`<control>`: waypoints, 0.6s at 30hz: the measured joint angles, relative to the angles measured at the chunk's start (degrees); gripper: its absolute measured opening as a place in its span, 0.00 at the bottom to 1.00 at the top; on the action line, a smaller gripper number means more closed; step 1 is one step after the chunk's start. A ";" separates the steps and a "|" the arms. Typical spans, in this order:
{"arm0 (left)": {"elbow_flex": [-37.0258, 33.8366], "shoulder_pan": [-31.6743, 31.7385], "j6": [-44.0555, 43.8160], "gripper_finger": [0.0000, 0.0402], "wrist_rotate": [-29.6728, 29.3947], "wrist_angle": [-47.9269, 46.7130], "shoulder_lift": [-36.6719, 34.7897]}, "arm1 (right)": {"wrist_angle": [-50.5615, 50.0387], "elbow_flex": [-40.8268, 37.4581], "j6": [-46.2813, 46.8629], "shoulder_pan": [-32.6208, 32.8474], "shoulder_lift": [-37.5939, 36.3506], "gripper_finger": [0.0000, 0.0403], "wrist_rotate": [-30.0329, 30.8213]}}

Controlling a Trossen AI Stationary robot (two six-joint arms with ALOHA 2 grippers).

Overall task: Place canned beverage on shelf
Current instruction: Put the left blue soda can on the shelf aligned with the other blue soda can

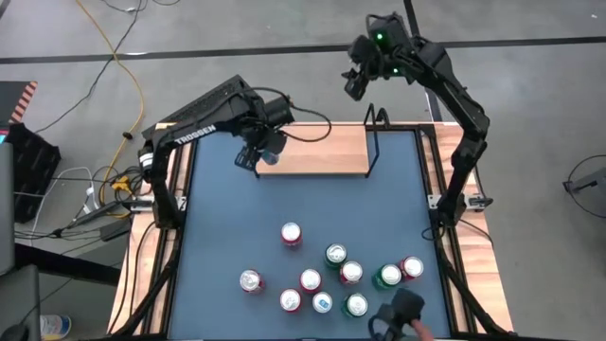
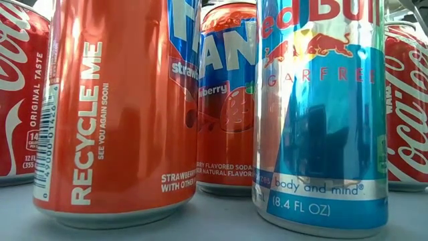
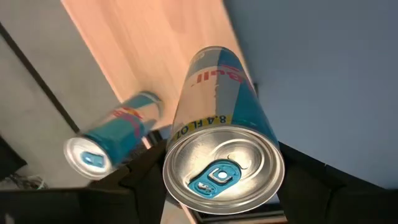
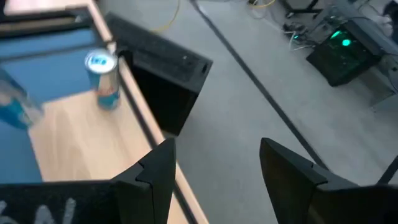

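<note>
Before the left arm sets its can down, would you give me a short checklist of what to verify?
1. Grip: held can sits between the left gripper's fingers. Ok.
2. Position: the gripper is over the shelf's left end. Ok.
3. Can base touching the board: cannot tell.
4. Neighbour: the standing can on the shelf is close to the held one but apart. Ok, though I would watch it.
5. Room: the rest of the board looks bare. Ok.
6. Right gripper: open, empty, raised beyond the shelf's right end. Ok.
</note>
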 joint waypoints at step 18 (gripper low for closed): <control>-0.04 0.91 32.77 0.56 -1.68 4.20 3.09 | 1.31 0.00 2.55 -2.96 -0.04 0.54 -0.51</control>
